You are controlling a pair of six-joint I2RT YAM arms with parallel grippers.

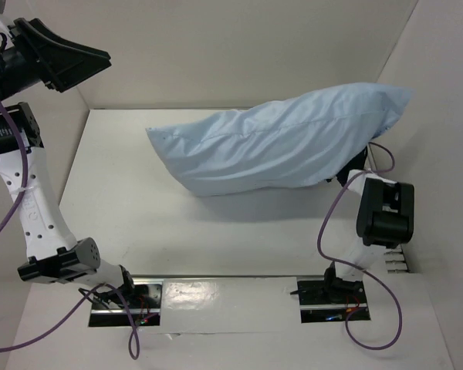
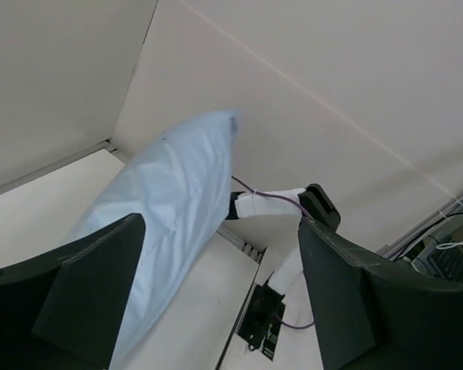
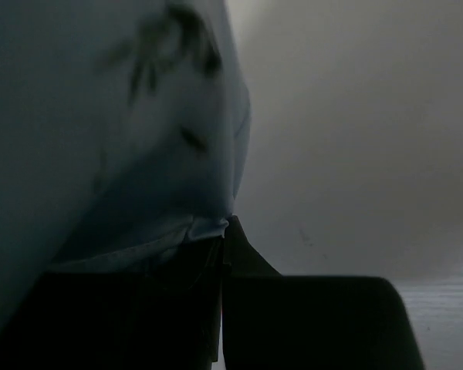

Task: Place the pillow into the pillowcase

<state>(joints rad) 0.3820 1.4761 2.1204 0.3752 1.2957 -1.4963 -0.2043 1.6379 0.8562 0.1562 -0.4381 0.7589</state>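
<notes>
Two robot arms stand at the near edge of a white table (image 1: 139,223) with pale walls around it. Across the middle stretches the pillowcase (image 1: 278,146) – pale blue, wrinkled, bulging full and plump along its whole length, so the pillow itself is hidden inside the fabric. It slants: the right end is lifted a little near the right wall, and the left end reaches out across the table. The right gripper (image 3: 222,239) is clamped on a fold of the blue cloth at that raised right end, jaws pressed together on it. The left gripper (image 1: 85,69) hangs high at the far left, well apart from the pillowcase – its two dark fingers (image 2: 69,301) are spread wide and hold nothing.
</notes>
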